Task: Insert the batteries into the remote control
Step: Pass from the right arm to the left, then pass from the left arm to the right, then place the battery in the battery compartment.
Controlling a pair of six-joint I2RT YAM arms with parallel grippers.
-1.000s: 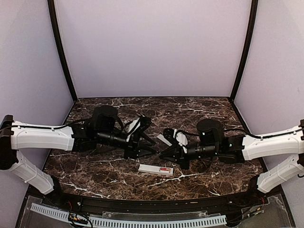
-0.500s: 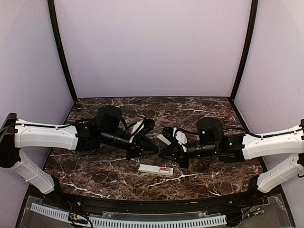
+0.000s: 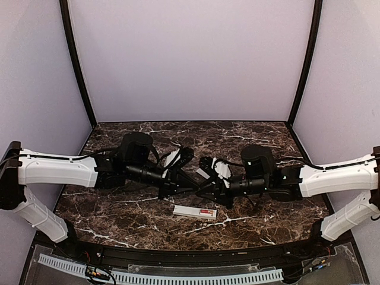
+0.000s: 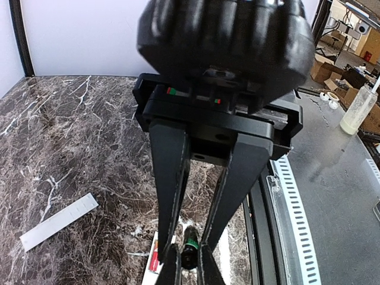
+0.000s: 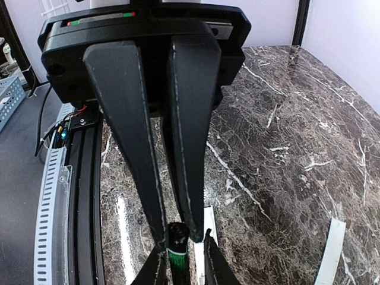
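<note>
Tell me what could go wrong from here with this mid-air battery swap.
1. The dark green battery sits at the very tips of the left gripper and right gripper; it could tilt or drop when one releases.
2. The crowded fingertips might snag on parting.
3. A dropped battery could roll across the marble table, away from the remote control.

The desk has a polished, glossy stone look, dark brown with white veins, and it mirrors the light. The jaws of the left gripper and the right gripper are smooth, matt black plastic. The battery wears a shiny dark wrap with a green band. The remote control looks like smooth white plastic. The cover plate is flat, matt white.
</note>
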